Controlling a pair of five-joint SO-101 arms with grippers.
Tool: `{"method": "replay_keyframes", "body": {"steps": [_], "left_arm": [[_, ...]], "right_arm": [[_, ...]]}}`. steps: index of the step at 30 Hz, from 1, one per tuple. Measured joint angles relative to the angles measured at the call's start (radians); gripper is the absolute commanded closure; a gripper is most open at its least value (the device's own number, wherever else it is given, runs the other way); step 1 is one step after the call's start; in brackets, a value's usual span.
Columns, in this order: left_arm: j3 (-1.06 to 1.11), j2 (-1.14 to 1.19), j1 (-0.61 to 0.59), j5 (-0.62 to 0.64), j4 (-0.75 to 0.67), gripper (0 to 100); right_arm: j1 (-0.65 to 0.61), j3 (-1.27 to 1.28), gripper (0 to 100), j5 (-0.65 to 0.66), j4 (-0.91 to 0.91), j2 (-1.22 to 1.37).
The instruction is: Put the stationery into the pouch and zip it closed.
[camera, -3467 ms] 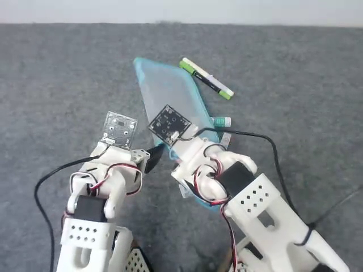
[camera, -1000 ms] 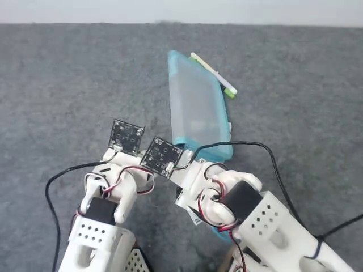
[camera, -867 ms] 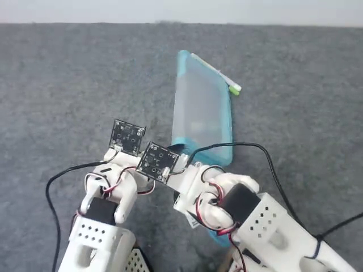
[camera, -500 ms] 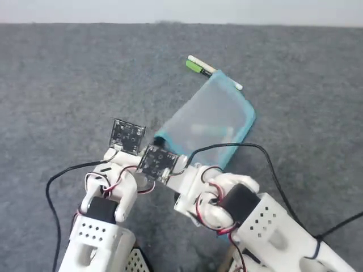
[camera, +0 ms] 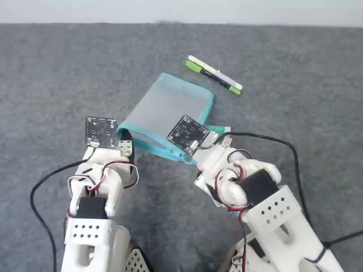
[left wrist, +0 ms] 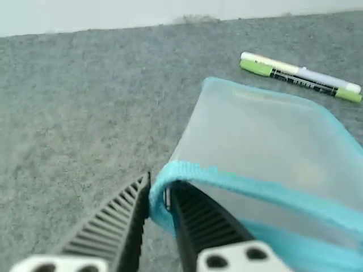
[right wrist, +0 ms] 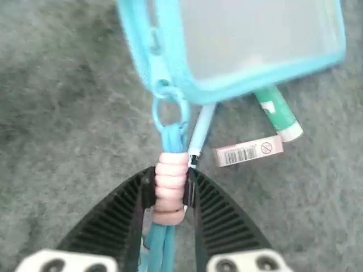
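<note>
Clamping a pink zip pull point(right wrist: 169, 192), the right gripper point(right wrist: 169, 178) presses its two fingers against it from both sides, and a blue cord point(right wrist: 170, 136) goes from the pull to the ring on the edge of the pouch point(right wrist: 249, 39). The left gripper point(left wrist: 157, 190) is closed on the blue rim at another corner, so the pouch lies between both grippers on the grey table point(camera: 57, 73). Just beside the pouch are a green-capped stick point(right wrist: 278, 113) and a small pink block point(right wrist: 249, 150) with a barcode label, its digits too small to read. Farther off lie two pens point(camera: 214, 73), green and white, apart from the pouch; their dark print is not legible.
</note>
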Motion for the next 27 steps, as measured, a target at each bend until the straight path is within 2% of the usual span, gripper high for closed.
{"method": "replay_keyframes", "body": {"steps": [4,10,13,17,24,27], "left_arm": [[0.0,0.0,0.012,0.0,0.009,97],[0.0,0.0,0.061,-0.057,0.009,78],[0.0,0.0,0.057,-0.066,0.009,73],[0.014,0.0,0.063,-0.072,0.006,73],[0.083,0.0,0.098,-0.141,-0.08,74],[0.083,0.0,0.141,-0.143,-0.081,84]], "right_arm": [[-0.021,-0.003,99.3,0.0,0.008,0.0],[-0.149,-0.003,99.3,0.0,0.009,0.0],[-0.181,-0.003,99.3,0.0,0.012,0.0],[-0.219,-0.003,99.3,-0.003,0.025,-0.041],[-0.299,-0.003,99.3,0.0,0.135,-0.25],[-0.302,-0.003,99.3,0.006,0.169,-0.31]]}}
